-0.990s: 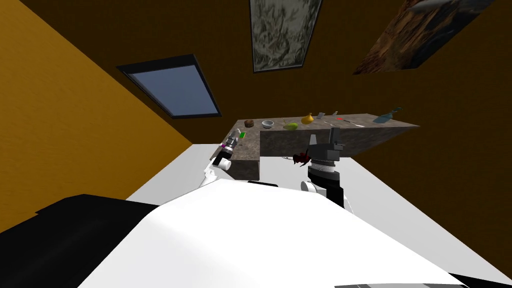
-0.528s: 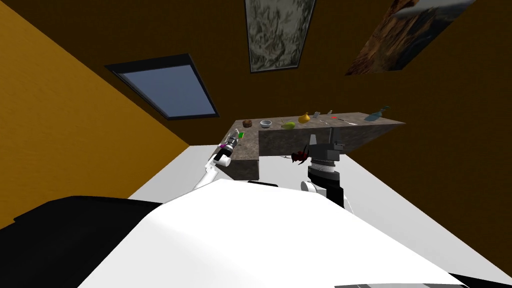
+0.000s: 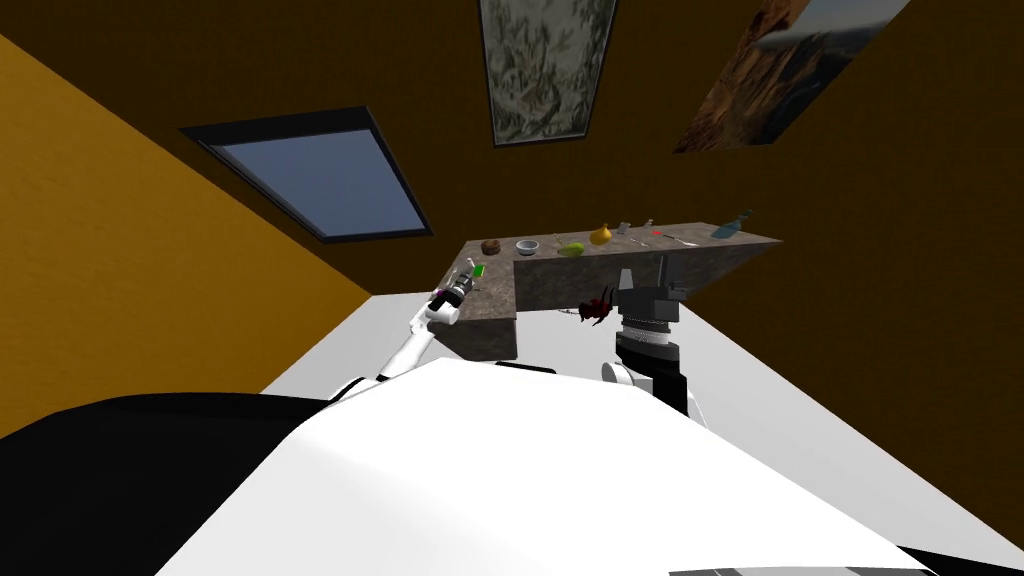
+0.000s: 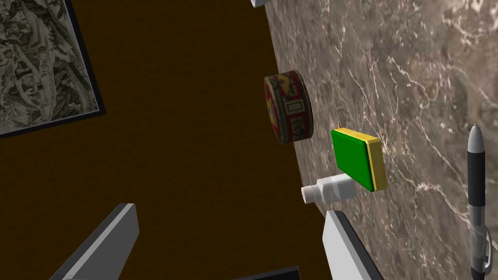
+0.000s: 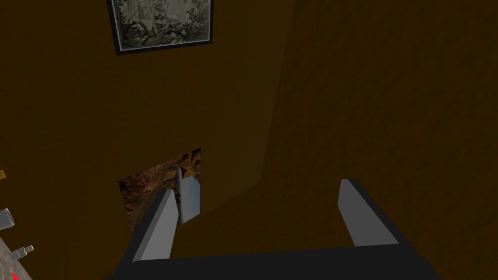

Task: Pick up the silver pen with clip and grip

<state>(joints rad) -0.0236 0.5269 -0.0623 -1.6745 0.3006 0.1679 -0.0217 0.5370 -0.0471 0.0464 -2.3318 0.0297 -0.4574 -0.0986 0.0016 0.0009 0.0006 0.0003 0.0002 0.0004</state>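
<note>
The silver pen with a black grip sleeve and a wire clip [image 4: 476,194] lay flat on the brown, white-veined marble tabletop [image 4: 413,73]. It was outside the left jaws, which stood wide open and empty: it rested beyond the light grey blade finger [image 4: 345,248] closer to the stone, not in the gap between the two. Its long axis ran roughly along the direction the fingers pointed. I judged the hand would need to shift sideways over the pen and probably turn, so the blades could close across the slim, smooth barrel. The left arm was plainly the nearer. In the head view the right jaws, also open and empty, hung before the tabletop's front edge, well apart from the pen. Near the pen sat a green-topped yellow block [image 4: 360,158], a small white bottle [image 4: 328,189] just beside it, and a round red patterned tin [image 4: 288,107] further along.
</note>
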